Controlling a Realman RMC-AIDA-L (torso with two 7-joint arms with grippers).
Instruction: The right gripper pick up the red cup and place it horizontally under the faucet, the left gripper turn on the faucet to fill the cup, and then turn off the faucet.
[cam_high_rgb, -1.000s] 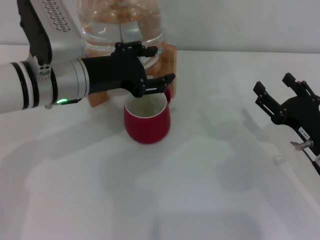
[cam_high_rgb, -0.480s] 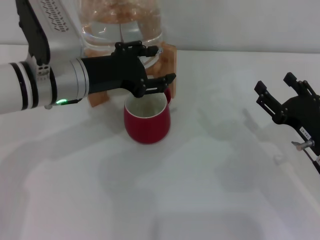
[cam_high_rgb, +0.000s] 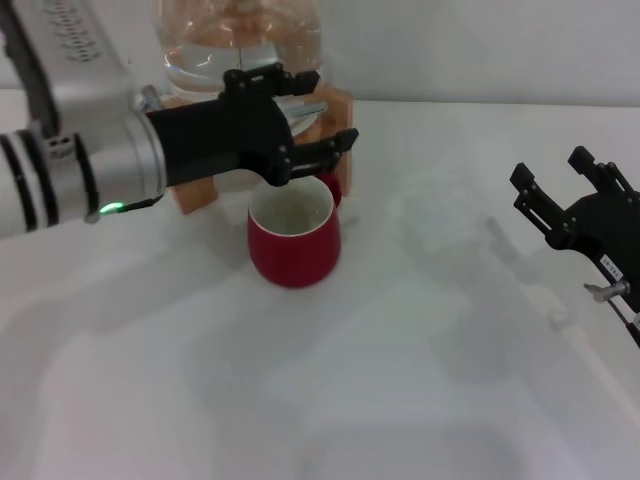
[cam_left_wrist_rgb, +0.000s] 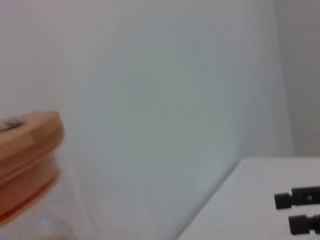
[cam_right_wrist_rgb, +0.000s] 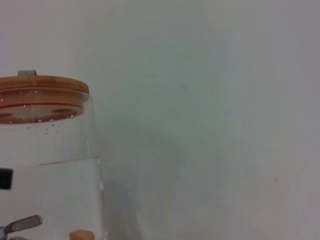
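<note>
The left gripper is at the faucet, in front of the glass jar. Its two black fingers stand apart, one above near the chrome lever and one lower, just over the far rim of the red cup. I cannot tell if a finger touches the lever, so the gripper looks released, not grasping anything.

The red cup stands upright on the white desk, directly below this gripper and in front of the wooden stand of the jar. Its cream inside is visible, and its handle points toward the stand.

The right gripper is well apart from the cup, far to the cup's right side, above the desk. Its fingers are spread and hold nothing.

In the right wrist view the jar shows water inside and a wooden lid on top.
</note>
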